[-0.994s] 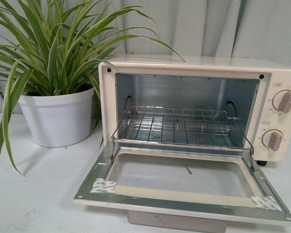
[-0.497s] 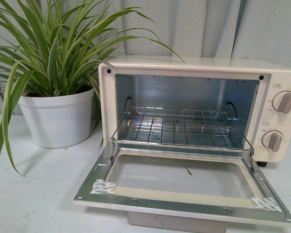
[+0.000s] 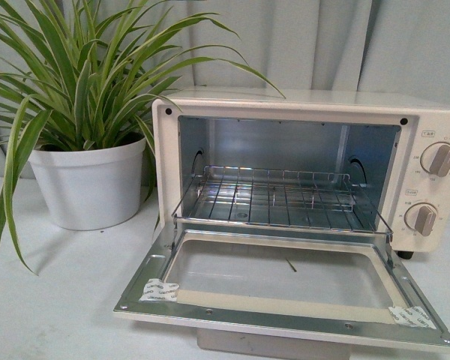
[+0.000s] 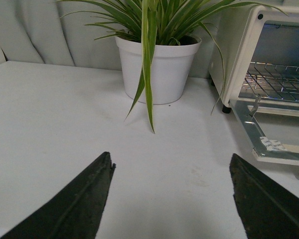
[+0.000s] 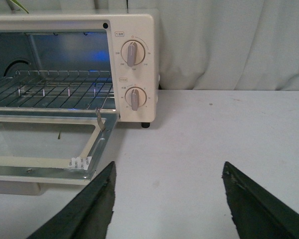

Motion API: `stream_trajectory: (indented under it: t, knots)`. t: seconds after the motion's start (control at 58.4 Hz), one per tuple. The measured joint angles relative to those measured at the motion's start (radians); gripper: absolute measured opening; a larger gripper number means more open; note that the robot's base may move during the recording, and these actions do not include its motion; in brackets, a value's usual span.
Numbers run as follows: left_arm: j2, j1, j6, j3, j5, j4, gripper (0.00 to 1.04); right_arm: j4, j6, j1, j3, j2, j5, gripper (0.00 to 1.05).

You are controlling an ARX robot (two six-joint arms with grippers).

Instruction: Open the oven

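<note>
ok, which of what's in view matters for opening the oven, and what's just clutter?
Job:
- oven, door already folded down flat
- rack inside, empty
- left gripper, open, over bare table, holding nothing
- right gripper, open, beside the oven, holding nothing

Clutter:
- potted plant, left of the oven
- curtain behind

In the front view the oven (image 3: 307, 195) runs off the right edge, and its lowered door (image 3: 285, 289) hides the handle beneath. Print around the knobs (image 3: 439, 159) is too small to read. Each end effector, left (image 4: 172, 199) and right (image 5: 169, 201), shows only fingertips, cut off below.
</note>
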Motion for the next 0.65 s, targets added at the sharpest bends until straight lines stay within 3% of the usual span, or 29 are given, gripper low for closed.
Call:
stream_trajectory:
  t: [0.137, 0.188, 0.651]
  knots:
    - [0.0, 0.0, 0.0, 0.0, 0.0, 0.0, 0.98, 0.0, 0.0, 0.0, 0.0, 0.0, 0.0, 0.9]
    - [0.0, 0.0, 0.0, 0.0, 0.0, 0.0, 0.99, 0.0, 0.001, 0.0, 0.0, 0.0, 0.0, 0.97]
    - [0.0, 0.0, 0.0, 0.0, 0.0, 0.0, 0.98, 0.0, 0.0, 0.0, 0.0, 0.0, 0.0, 0.95]
